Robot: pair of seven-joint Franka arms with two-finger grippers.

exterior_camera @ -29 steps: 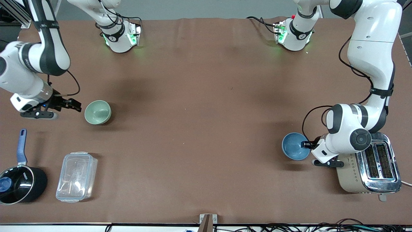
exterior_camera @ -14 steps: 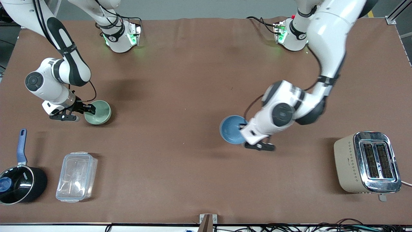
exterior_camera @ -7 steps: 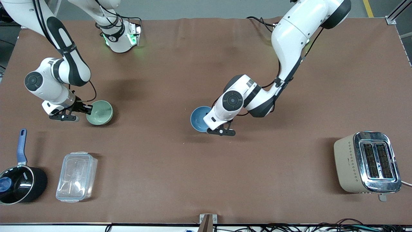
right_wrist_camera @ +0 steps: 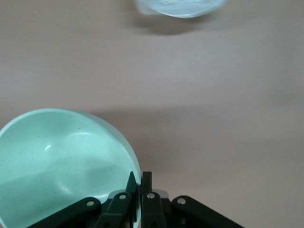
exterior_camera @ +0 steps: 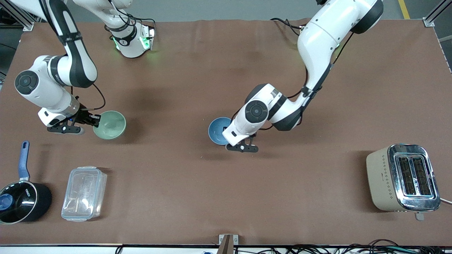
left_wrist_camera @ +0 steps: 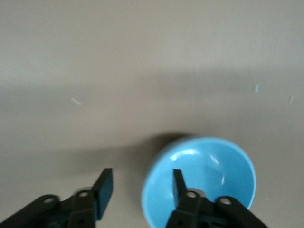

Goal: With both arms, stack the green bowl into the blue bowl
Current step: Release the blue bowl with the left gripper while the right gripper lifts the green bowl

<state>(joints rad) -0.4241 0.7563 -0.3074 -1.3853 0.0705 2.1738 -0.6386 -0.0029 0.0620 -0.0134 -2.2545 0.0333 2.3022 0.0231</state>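
Two bowls, apparently: green bowl [exterior_camera: 109, 124] pinched, blue bowl [exterior_camera: 218, 130] released.

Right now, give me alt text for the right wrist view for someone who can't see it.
The right gripper is shut on the rim of the green bowl, a pale mint bowl seen from above over the brown table. Part of a clear plastic container shows at the picture's edge.

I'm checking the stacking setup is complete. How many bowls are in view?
2. The green bowl is toward the right arm's end of the table, its rim pinched by the right gripper. The blue bowl sits mid-table, the open left gripper straddling its rim. None look hidden.
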